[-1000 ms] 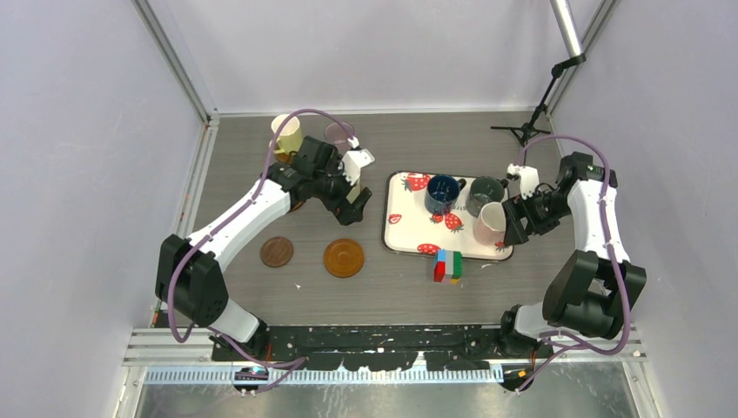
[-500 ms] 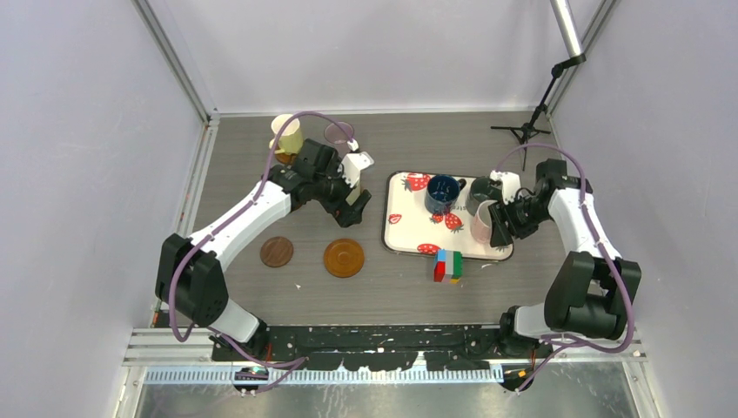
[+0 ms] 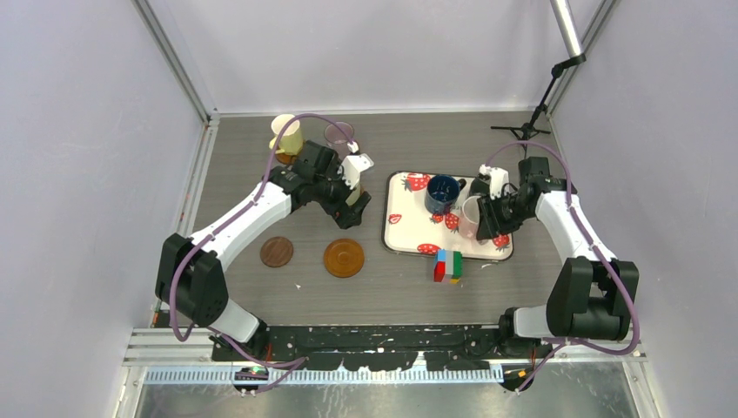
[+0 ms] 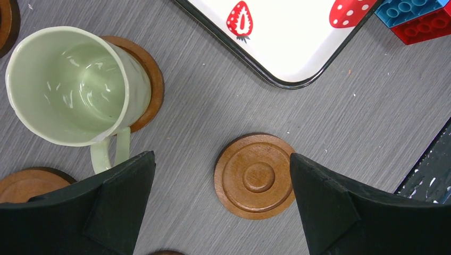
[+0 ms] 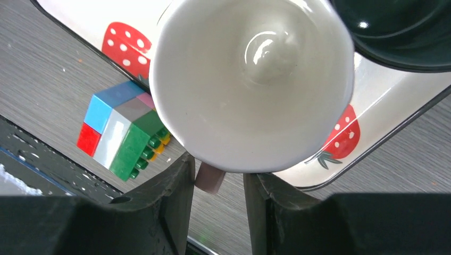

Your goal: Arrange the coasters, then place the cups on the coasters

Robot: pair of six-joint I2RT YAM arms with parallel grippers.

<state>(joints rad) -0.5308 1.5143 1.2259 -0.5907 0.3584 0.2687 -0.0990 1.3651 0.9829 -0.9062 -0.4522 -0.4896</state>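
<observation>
Pink cup (image 5: pixel 250 79) stands upright toward the right end of the tray (image 3: pixel 409 228), just beside a dark cup (image 5: pixel 393 32). The right gripper (image 5: pixel 218 175) has its jaws part-closed astride the handle (image 5: pixel 210 179), a gap showing on one side, so not pinching. The left gripper (image 4: pixel 222 158) hangs above a bare coaster (image 4: pixel 255 178), jaws wide and empty. Cup looks glazed, rigid and light, likely slick and chippable; the handle seems a fair hold if taken close to the wall and lifted level.
</observation>
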